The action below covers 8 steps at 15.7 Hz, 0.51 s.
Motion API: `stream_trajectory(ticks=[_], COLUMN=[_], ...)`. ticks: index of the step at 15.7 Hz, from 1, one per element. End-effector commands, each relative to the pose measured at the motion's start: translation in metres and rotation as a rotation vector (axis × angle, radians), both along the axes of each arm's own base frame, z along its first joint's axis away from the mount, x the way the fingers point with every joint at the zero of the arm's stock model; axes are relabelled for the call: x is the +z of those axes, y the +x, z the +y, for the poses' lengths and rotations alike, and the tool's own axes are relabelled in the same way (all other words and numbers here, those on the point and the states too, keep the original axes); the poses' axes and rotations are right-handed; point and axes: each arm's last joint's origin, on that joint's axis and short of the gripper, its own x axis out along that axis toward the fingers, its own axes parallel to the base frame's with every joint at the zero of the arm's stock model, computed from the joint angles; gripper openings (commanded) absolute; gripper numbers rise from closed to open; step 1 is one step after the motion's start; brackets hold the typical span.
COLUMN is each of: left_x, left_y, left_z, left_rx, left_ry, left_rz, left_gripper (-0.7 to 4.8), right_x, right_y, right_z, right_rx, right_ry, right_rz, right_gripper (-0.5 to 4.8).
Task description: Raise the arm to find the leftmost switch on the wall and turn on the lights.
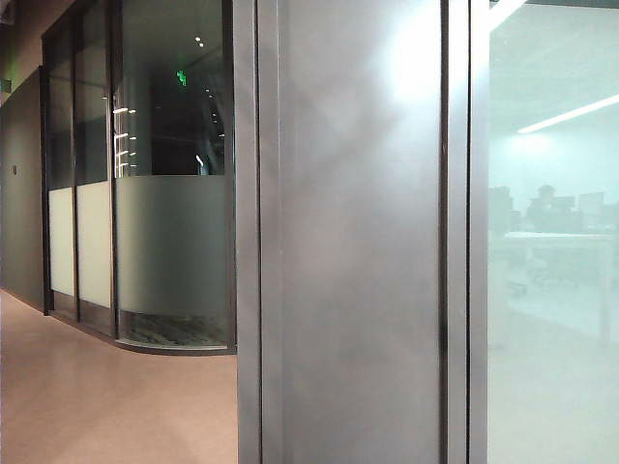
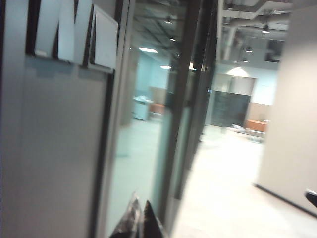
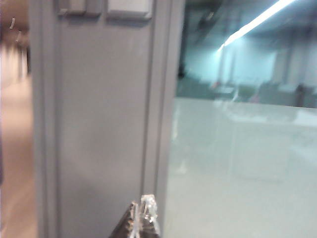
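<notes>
Pointing your right gripper (image 3: 141, 218), fingers pressed together for poking, up the grey panel (image 3: 99, 124) puts the switches (image 3: 104, 7) overhead; left gripper (image 2: 138, 220), likewise closed, idles.

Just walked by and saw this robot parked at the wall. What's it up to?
It is hunting for wall switches. Both arms are raised toward the grey panel beside the frosted glass. The right gripper, fingertips together, sits well below the switch plates. The left gripper, also closed, sees switches higher up. Nothing is touched yet.
</notes>
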Motion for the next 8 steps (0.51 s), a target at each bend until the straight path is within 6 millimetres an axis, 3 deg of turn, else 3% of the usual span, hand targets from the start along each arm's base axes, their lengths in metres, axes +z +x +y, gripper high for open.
stream_trajectory(ticks=[1,6,8], left_x=[0.001,-0.018,-0.021], left_y=[-0.024,-0.090,-0.125], left_z=[0.006,0.022,0.031], left_rx=[0.154,0.618,0.789], left_ry=[-0.003,0.176,0.203], left_rz=[-0.059,0.006,0.018], left_gripper=[-0.05,-0.05,-0.05], right_x=[-0.009,-0.016,-0.020], right_y=[-0.001,0.006,0.007], right_z=[-0.001,0.000,0.001], right_rx=[-0.026,-0.032,-0.032], right_ry=[0.031,0.019,0.008], right_rz=[-0.048,0.001,0.043], right_gripper=[-0.01,-0.01,-0.01])
